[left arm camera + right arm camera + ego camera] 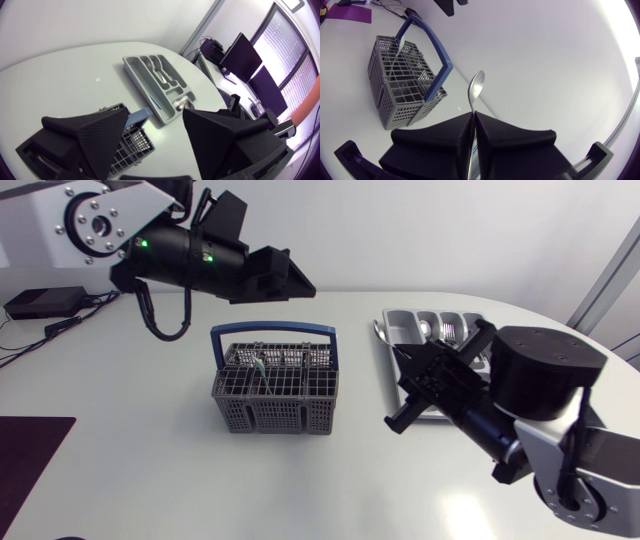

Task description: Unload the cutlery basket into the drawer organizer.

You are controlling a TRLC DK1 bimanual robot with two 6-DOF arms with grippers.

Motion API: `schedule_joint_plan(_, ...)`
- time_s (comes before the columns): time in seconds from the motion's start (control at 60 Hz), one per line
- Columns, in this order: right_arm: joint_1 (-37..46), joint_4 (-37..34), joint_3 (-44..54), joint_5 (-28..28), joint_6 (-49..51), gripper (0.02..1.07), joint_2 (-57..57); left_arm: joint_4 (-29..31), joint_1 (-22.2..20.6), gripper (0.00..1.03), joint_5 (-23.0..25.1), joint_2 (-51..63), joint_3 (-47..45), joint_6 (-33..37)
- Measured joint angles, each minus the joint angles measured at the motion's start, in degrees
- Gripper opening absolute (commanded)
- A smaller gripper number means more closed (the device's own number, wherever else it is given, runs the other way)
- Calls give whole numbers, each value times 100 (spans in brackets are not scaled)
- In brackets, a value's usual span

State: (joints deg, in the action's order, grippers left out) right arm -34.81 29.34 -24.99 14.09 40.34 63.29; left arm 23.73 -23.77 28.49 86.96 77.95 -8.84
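1. Right gripper (472, 116) up close: both broad fingers are pressed together on the thin handle of one spoon (476, 86). They clamp it from two sides with barely a gap
2. That spoon's long axis runs straight out in line with the fingers. The handle is buried between them and the shiny bowl sticks out ahead of the fingertips, pointing away from the wrist
3. From above, this gripper hangs between the cutlery basket (270, 412) and the drawer organizer (388, 330), just over the organizer's near side
4. One basket, grey mesh, sits upright near the middle of the table. Its single blue handle (272, 332) arches across the top
5. Inside it, one piece with a pale green handle (258, 366) leans among the dividers. No other pieces show alongside
6. One organizer, a grey tray with several long slots, lies flat, apart from the basket on the right arm's side. The left wrist view shows silver cutlery lying lengthwise in its middle slots, the count not clear
7. Left gripper (156, 116) is spread wide with nothing between the fingers. It hovers above the basket's far side
8. A dark mat (30, 450) lies at the table's left edge
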Motion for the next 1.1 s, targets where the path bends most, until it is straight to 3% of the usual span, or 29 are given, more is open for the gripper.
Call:
schedule_joint_plan(0.267, 1097, -463, 437, -1268, 109, 14, -951, 236, 321, 79, -2, -166, -103, 691)
schedule_joint_plan(0.583, 1762, -728, 1106, -1961, 940, 14, -1762, 826, 448, 79, -7, -345, -205, 1484)
schedule_joint_plan(0.9, 3460, -852, 1462, -3709, 2232, 14, -1939, 1513, 540, 79, -46, -420, -205, 2269)
schedule_joint_plan(1.1, 4583, -588, 1464, -4754, 3169, 14, -1228, 1871, 570, 80, -48, -420, -205, 2649)
